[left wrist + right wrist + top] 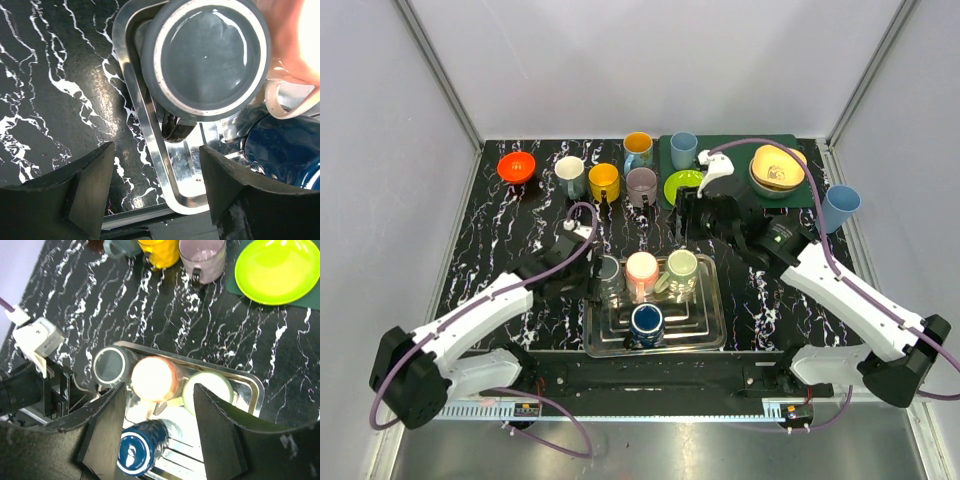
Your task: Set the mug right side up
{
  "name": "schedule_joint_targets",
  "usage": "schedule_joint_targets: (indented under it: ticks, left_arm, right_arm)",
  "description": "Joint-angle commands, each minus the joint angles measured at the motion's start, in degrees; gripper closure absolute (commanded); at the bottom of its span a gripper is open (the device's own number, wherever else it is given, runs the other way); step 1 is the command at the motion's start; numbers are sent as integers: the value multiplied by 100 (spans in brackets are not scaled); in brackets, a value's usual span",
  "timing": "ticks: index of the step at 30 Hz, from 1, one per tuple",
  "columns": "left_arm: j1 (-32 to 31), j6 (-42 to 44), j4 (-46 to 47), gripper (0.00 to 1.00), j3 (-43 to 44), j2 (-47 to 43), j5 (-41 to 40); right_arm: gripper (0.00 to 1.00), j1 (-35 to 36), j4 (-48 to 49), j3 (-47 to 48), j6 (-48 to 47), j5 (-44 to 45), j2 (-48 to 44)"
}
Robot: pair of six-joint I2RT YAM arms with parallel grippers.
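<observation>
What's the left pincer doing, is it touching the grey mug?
Apart. In the left wrist view the left pincer stands open, short of the grey mug, with tray rim and table showing between them.

Overhead, two wrist close-ups over tray

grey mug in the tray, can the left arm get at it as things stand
Probably yes: the left pincer hangs open just short of the grey mug in the tray corner, nothing between them. The pink mug crowds one side, though.
</observation>
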Motion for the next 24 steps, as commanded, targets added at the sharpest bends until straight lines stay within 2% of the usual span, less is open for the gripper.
schedule_joint_targets:
  ticks: [1,8,11,18,24]
  left_arm:
    - [21,442,262,30,325,364,324]
    - [21,705,482,31,623,909,447]
    - [21,767,526,35,729,1226,578]
    - [30,758,588,46,729,1560,675]
    - [56,785,615,65,685,1639,693]
  right_arm:
    - [38,24,-87,-305,84,181,-264]
    - [38,32,-8,-446,14,111,-423]
    - [37,41,19,-508,5,85,-431]
    - [37,32,10,-508,-65,137,-449]
    - [37,32,19,-490,-83,129,-423]
